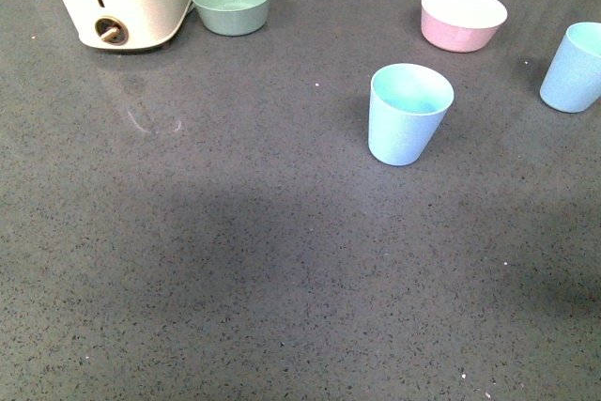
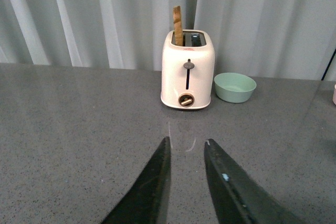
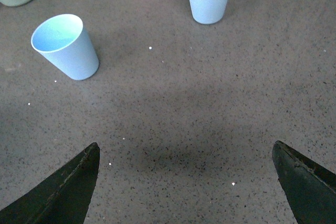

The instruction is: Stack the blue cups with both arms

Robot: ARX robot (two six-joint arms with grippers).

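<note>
Both blue cups stand upright, well apart on the bench point(image 1: 235, 279): mid-bench cup point(image 1: 409, 115), right-edge cup point(image 1: 575, 68). Right end effector point(image 3: 185, 148) has its jaws spread wide and is empty. Left end effector point(image 2: 187, 141) has its jaws narrowly apart, is empty, and faces the toaster point(image 2: 187, 69). We judge that each arm should grip one cup high on its wall, keeping it vertical.
</note>
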